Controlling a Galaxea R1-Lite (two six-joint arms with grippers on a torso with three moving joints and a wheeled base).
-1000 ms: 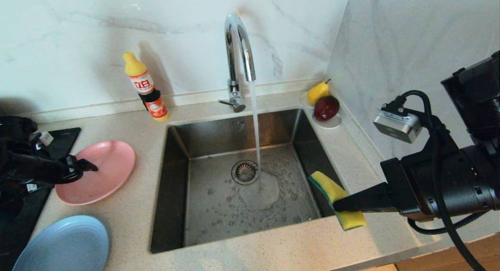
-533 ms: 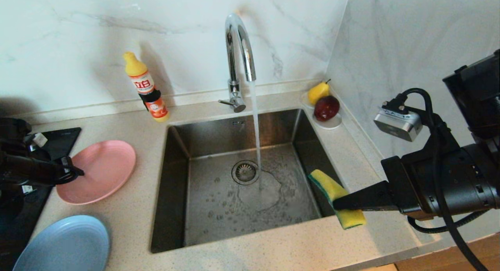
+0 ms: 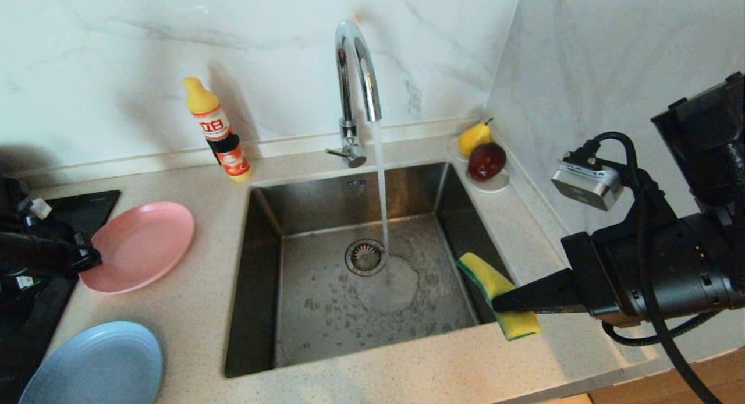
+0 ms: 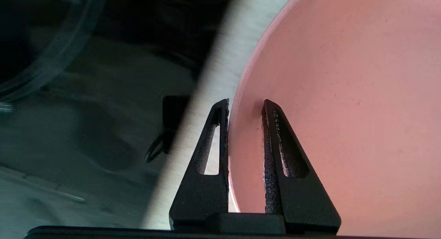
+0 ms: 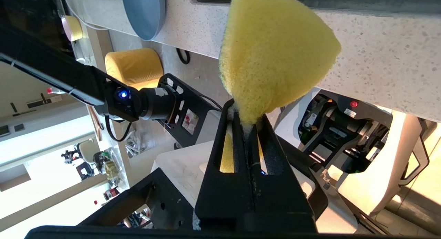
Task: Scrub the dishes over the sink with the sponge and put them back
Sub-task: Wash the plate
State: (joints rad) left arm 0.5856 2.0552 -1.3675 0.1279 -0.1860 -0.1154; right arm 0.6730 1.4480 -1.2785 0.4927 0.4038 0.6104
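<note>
So the pink plate [image 3: 137, 245] is being pinched at its rim by the left gripper [image 4: 245, 106], on the counter left of the sink [image 3: 361, 270]. The sponge [image 3: 496, 293] is being clamped tight in the right gripper [image 5: 245, 116] over the sink's right edge. Looks like the pickup step; next the plate probably needs lifting over to the sponge.

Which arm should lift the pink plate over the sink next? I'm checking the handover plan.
Left. The left gripper straddles the pink plate rim, one finger under and one above, so it looks ready to lift. The right gripper is shut on the sponge at the sink edge.
</note>
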